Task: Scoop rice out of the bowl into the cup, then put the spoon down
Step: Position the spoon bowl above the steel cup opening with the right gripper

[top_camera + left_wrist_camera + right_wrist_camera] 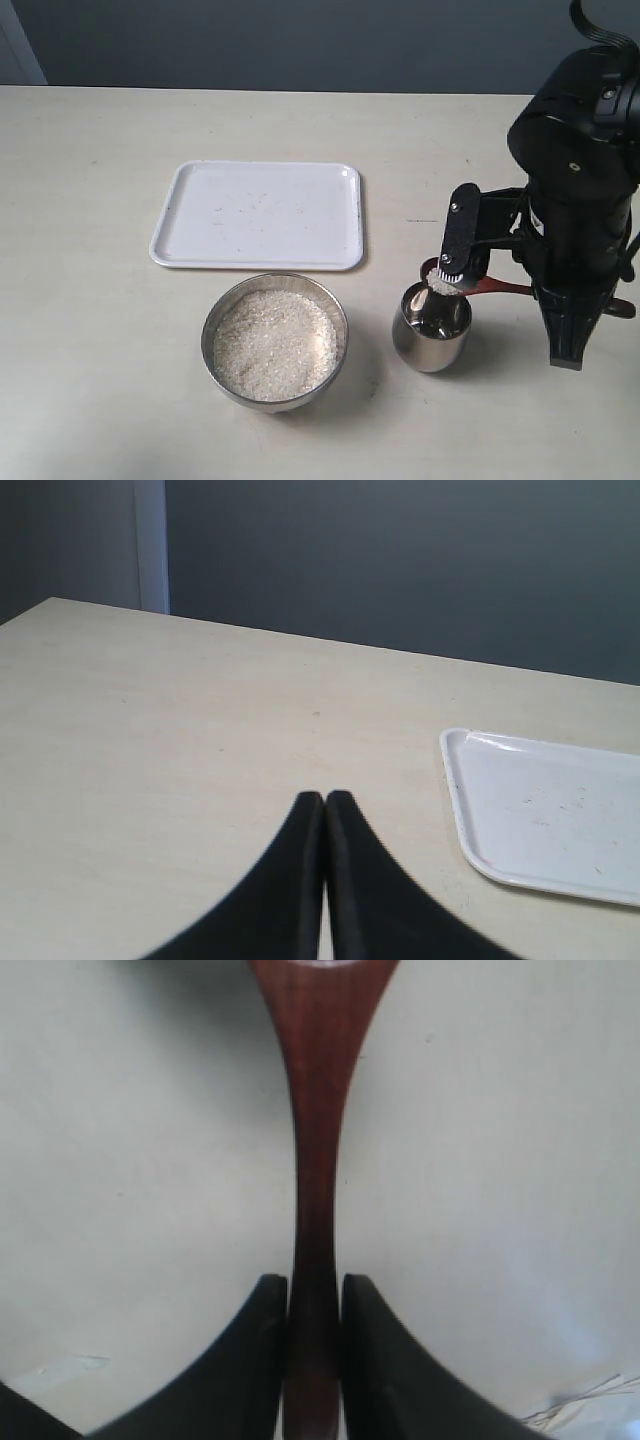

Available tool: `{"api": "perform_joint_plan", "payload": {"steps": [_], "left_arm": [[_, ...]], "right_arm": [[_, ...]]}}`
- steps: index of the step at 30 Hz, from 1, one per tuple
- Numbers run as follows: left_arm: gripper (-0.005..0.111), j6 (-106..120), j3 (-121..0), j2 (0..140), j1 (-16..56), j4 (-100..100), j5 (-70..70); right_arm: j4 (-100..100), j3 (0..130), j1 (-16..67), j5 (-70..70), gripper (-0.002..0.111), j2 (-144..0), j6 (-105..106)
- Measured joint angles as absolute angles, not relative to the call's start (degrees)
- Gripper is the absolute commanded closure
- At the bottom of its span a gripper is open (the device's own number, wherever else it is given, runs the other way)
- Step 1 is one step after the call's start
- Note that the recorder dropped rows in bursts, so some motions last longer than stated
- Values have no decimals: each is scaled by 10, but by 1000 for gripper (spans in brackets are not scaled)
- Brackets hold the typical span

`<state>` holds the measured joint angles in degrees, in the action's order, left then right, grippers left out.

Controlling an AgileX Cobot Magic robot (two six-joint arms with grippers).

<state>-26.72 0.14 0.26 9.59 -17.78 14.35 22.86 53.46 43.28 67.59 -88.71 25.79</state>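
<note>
I read the right gripper point(314, 1302) clamped on the spoon point(318, 1110) handle, with the cup point(431, 338) just ahead of its fingertips. Left gripper point(326, 802) — jaws pressed together.

White tray point(257, 215): rectangular, rounded corners, raised rim, lying flat on table point(90, 380). A few dark specks on its floor. It sits well apart from right gripper point(315, 1295) and lies ahead of left gripper point(325, 798), not touching. Table pale cream, matte. Dark grey-blue wall point(300, 40) beyond table's far edge.
</note>
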Motion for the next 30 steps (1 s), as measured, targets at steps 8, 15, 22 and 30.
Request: {"api": "perform_joint_plan", "payload": {"steps": [8, 15, 22, 30], "left_arm": [[106, -267, 1, 3, 96, -178, 143], [106, -267, 1, 3, 96, -178, 143], [106, -267, 1, 3, 96, -178, 143], [106, -267, 1, 3, 96, -178, 143]], "right_arm": [[249, 525, 434, 680, 109, -889, 252], [274, 525, 434, 680, 109, -890, 234], [278, 525, 434, 680, 109, -890, 231], [318, 525, 466, 681, 109, -890, 212]]}}
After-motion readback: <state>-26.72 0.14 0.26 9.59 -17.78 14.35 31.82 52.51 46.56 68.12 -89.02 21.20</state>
